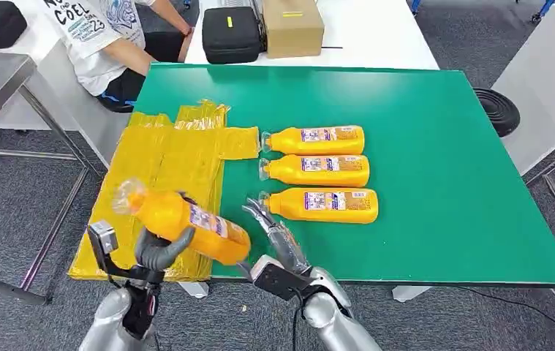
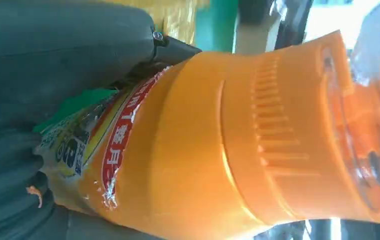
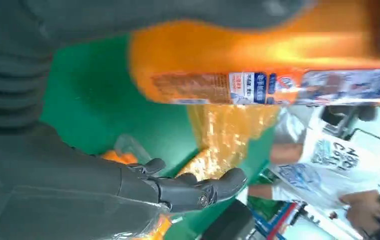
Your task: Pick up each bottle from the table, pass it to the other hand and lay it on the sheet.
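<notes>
My left hand (image 1: 159,248) grips an orange bottle (image 1: 183,218) around its middle, holding it tilted over the front of the yellow sheet (image 1: 168,164), clear cap end pointing left. That bottle (image 2: 218,145) looms large in the left wrist view against the grey thumb (image 2: 52,55), and its label (image 3: 278,85) shows in the right wrist view. My right hand (image 1: 274,230) is open just right of the bottle's base, its fingers (image 3: 193,187) spread and holding nothing. Three more orange bottles (image 1: 316,140) (image 1: 318,170) (image 1: 322,205) lie in a row on the green table (image 1: 435,168).
A person in a white shirt (image 1: 95,33) sits at the table's far left corner. A black case (image 1: 230,33) and a cardboard box (image 1: 292,25) stand on the white table beyond. A black round object (image 1: 497,110) lies off the right edge.
</notes>
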Tool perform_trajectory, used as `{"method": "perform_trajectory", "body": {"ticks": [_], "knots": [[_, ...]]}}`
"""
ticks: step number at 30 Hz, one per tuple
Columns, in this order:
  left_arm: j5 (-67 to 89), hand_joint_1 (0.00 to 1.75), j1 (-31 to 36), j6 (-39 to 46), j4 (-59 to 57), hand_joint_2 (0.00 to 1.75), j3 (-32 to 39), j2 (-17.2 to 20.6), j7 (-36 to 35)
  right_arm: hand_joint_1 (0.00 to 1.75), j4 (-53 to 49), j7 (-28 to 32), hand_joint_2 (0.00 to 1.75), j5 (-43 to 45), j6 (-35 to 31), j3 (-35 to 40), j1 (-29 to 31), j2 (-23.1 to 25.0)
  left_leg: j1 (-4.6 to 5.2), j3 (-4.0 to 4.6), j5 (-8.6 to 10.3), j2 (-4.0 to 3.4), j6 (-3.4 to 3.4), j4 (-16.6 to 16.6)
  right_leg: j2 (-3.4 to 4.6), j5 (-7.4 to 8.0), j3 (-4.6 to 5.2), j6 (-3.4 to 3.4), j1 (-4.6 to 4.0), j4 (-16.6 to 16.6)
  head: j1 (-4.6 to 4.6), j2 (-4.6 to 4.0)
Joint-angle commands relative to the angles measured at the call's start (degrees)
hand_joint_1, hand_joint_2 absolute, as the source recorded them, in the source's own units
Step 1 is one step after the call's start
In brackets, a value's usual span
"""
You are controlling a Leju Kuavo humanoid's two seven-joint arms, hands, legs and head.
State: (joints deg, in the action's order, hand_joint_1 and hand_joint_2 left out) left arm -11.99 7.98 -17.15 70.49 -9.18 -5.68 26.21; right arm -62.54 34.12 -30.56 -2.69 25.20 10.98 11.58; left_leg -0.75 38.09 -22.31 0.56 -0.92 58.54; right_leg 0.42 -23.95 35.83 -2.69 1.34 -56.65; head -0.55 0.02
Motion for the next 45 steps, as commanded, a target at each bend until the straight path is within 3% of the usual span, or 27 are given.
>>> {"method": "perform_trajectory", "body": {"ticks": [1,9,12,15,18,24,33,36,45], "knots": [[14.9,1.75,9.8,13.3,1.0,1.75,7.4,3.4,1.6,0.00,-11.2,-0.2,0.00,2.6,4.6,2.5,-2.8,-2.7,-0.07,-0.17,-0.10,0.06,0.02,0.1,-0.14,-0.12,-0.23,0.16,-0.10,0.0,0.00,0.00],[25.0,1.75,18.5,14.6,-1.3,1.75,4.0,11.4,1.0,0.00,-11.0,1.4,0.00,7.2,7.6,2.2,-2.6,-3.8,-0.06,-0.07,0.02,0.02,0.01,0.0,-0.07,-0.02,-0.10,0.08,-0.06,0.0,0.00,0.00],[39.1,1.75,22.6,13.1,-2.7,1.75,-2.3,16.2,-3.4,0.00,-9.9,2.0,0.00,9.0,7.9,1.6,-1.6,-4.0,-0.09,-0.17,-0.02,0.02,0.02,0.0,-0.09,-0.06,-0.22,0.13,-0.10,0.0,0.00,0.00],[47.9,1.75,29.6,8.5,-10.6,1.75,-9.3,18.4,-6.5,0.00,-9.4,1.8,0.00,10.1,8.3,1.2,0.6,-3.5,-0.11,-0.31,-0.07,0.13,0.03,0.1,-0.23,-0.15,-0.38,0.20,-0.13,-0.1,0.00,0.00],[55.2,1.75,37.5,4.3,-24.3,1.75,-19.0,18.6,-5.8,0.00,-11.1,1.2,0.00,12.1,9.1,0.2,1.2,-3.2,-0.08,-0.04,0.12,0.28,0.01,0.1,-0.36,-0.05,-0.14,0.11,-0.09,-0.1,0.02,0.00],[59.6,1.75,39.7,4.6,-34.4,1.75,-27.6,18.4,-4.9,0.00,-14.9,1.1,0.00,14.2,9.3,-1.5,0.2,-4.3,-0.02,-0.36,0.09,0.14,0.01,-0.1,-0.23,0.02,-0.42,0.26,-0.05,0.0,0.04,0.00],[60.0,1.75,39.7,4.7,-35.1,1.75,-28.6,18.6,-4.8,0.00,-15.3,1.3,0.00,14.8,9.4,-2.0,0.0,-4.7,0.00,-0.24,0.11,0.03,0.03,0.0,-0.09,0.07,-0.25,0.22,-0.01,0.0,0.02,0.00],[64.0,1.75,34.7,14.9,-39.4,1.75,-32.4,15.0,-12.4,0.00,-17.6,1.9,0.00,16.6,9.2,-4.2,-2.5,-5.7,-0.02,-0.34,0.04,-0.08,0.05,0.0,-0.01,0.03,-0.33,0.27,-0.05,0.0,0.02,0.00],[66.9,1.75,33.6,15.6,-41.9,1.75,-32.8,13.5,-13.8,0.00,-14.6,2.0,0.00,16.6,9.2,-3.5,-0.5,-5.5,-0.01,-0.36,0.02,-0.13,0.05,0.0,0.06,0.06,-0.33,0.25,-0.04,0.1,0.00,0.00]]}}
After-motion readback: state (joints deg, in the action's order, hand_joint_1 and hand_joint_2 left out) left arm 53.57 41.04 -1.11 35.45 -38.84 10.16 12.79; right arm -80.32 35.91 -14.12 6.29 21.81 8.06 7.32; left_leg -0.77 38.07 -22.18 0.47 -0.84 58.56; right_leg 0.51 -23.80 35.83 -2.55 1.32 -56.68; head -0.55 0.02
